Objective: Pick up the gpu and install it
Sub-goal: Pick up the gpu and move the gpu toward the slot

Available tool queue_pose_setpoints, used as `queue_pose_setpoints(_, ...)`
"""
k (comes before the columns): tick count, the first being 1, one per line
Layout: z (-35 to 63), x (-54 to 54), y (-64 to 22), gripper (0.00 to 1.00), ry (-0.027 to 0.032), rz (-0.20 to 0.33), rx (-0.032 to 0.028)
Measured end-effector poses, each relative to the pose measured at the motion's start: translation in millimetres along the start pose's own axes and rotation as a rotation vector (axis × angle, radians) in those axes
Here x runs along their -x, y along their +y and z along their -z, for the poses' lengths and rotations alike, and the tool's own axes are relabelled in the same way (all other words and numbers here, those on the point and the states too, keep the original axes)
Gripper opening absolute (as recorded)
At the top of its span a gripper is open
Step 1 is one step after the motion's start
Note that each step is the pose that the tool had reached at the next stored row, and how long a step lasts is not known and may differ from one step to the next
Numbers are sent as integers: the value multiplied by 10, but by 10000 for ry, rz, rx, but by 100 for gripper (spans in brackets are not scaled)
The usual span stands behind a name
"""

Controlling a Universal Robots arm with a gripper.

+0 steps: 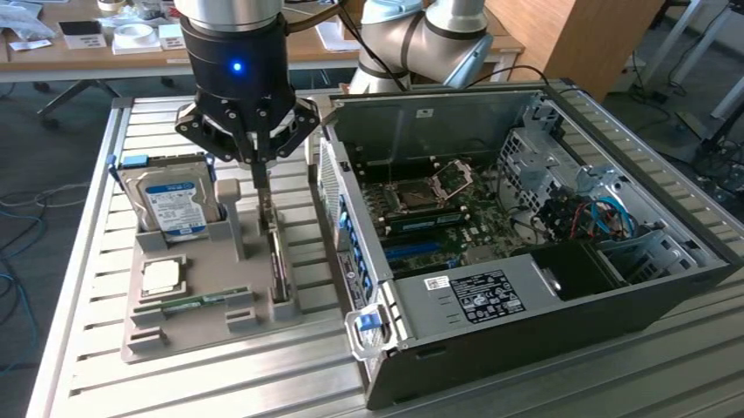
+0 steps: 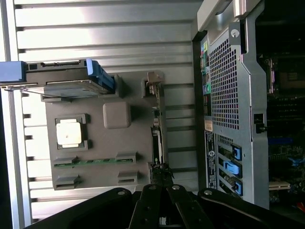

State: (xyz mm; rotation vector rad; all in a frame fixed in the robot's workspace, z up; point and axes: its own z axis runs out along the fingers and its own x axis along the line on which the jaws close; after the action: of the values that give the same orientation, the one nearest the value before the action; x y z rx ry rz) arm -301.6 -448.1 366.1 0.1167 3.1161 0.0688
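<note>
A slatted aluminium desk (image 1: 82, 366) fronts a wooden table (image 1: 104, 54) (littered with papers), beside a wooden cabinet (image 1: 576, 35); cables (image 1: 17, 205) trail across the floor.

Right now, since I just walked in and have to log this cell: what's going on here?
The robot arm's gripper is down over the grey parts tray, shut on the upper edge of the gpu, which stands on edge in its tray slot. It is not yet in the open computer case beside the tray. The hard drive, CPU and memory stick sit in their tray places.
</note>
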Motion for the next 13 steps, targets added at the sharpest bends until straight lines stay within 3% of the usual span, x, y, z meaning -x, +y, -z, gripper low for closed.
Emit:
queue_pose_setpoints(2,0,0,0,12,1,0,-1)
queue_pose_setpoints(5,0,0,0,29,0,0,0)
queue_pose_setpoints(7,0,0,0,29,0,0,0)
queue_pose_setpoints(10,0,0,0,41,0,-1,0)
queue_pose_setpoints(13,0,0,0,41,0,0,0)
